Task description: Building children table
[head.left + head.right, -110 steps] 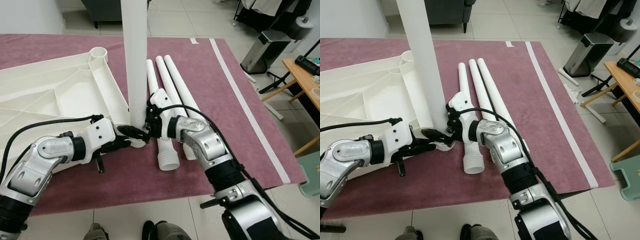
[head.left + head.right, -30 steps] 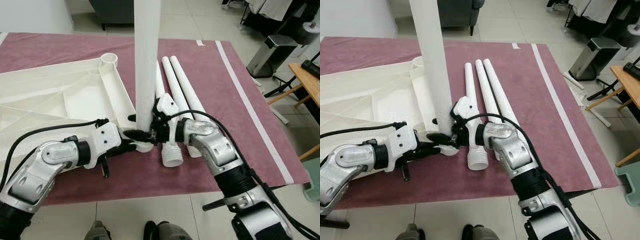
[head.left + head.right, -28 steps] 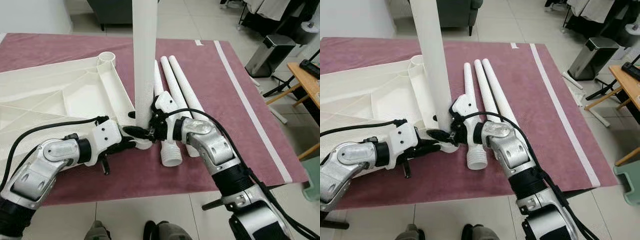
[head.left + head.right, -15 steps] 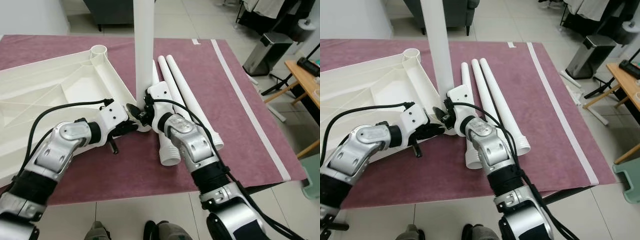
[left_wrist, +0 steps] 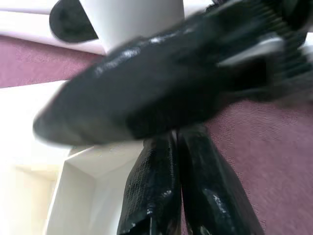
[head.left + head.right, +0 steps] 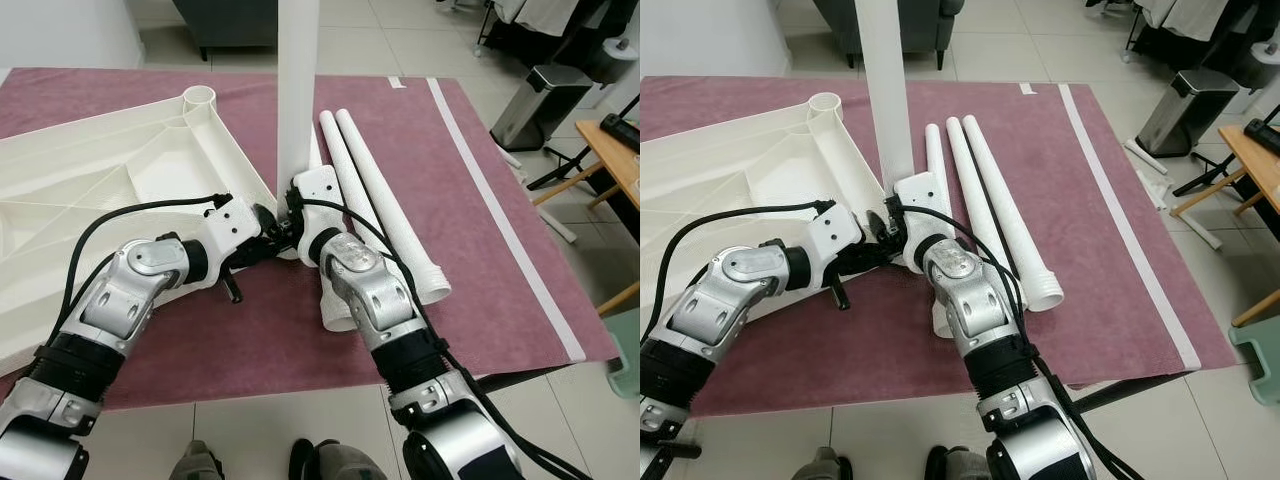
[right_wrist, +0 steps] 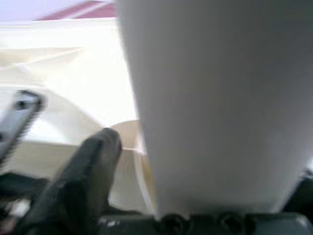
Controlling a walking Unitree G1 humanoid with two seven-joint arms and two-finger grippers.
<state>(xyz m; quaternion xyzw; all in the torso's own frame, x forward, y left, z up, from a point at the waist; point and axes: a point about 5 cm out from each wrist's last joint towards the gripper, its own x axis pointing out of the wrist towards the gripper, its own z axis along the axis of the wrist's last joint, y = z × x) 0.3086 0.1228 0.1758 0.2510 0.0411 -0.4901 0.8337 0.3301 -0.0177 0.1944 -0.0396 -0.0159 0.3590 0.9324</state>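
The white tabletop (image 6: 110, 190) lies upside down on the maroon rug. An upright white leg (image 6: 298, 90) stands in its near corner socket. My right gripper (image 6: 290, 213) is open around the foot of this upright leg (image 7: 215, 98); one black finger (image 7: 83, 171) shows beside the leg. My left gripper (image 6: 266, 233) is shut and empty, its fingers (image 5: 156, 191) pressed together against the socket from the left. Two loose legs (image 6: 385, 205) lie side by side on the rug. A third leg (image 6: 338, 312) pokes out from under my right forearm.
The far corner socket (image 6: 198, 97) stands free. A white stripe (image 6: 500, 220) runs along the rug's right side. Beyond it are a grey bin (image 6: 540, 100) and a wooden table edge (image 6: 615, 160). A dark armchair (image 6: 225, 20) stands behind the rug. Tiled floor lies in front.
The camera has shifted. My right forearm has swung in from the right around the leg's foot, and my left elbow has drawn nearer. The leg still stands upright.
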